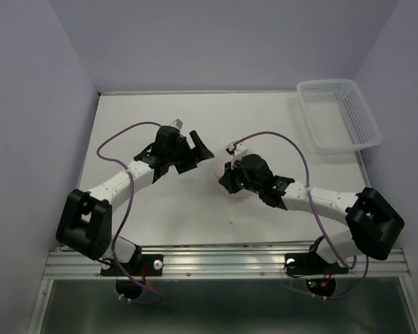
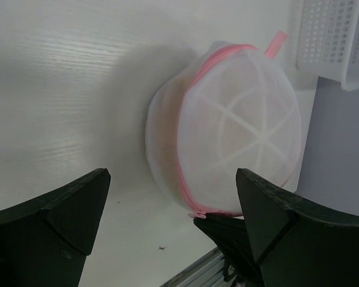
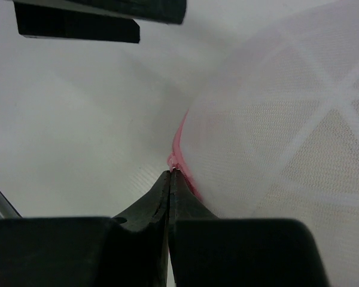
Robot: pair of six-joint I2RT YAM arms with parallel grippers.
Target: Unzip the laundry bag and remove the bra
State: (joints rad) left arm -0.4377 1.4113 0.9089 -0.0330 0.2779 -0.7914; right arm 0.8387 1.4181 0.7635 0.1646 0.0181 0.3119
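The bag [image 2: 227, 137] sits on its base on the table [image 1: 265, 118], near the middle of the top view, between the two arms. A weak beige tone shows through the mesh. I judge this is the bra [image 2: 163, 128], not yet taken out, since the pink zipper line looks closed as far as I can see it.

The right gripper [image 3: 169, 176] has its fingers pressed together, and the pink zipper pull [image 3: 174, 160] sits just at their tips, at the lower edge of the bag; it seems clamped on it. The left gripper [image 1: 198, 153] has its fingers wide apart, aimed at the bag from the left and not touching it.

The step in hand is the opening of the zipper. To do it well, the left gripper should first close on the bag body or on the pink tab [image 2: 275, 43] at the upper right of the left wrist view, so the bag cannot slide. Then the right one should pull along the curve of the pink edge, not straight away from it, or the small pull may slip out.

The basket [image 1: 338, 115] waits in the upper right corner. I can read no brand, label or writing anywhere.
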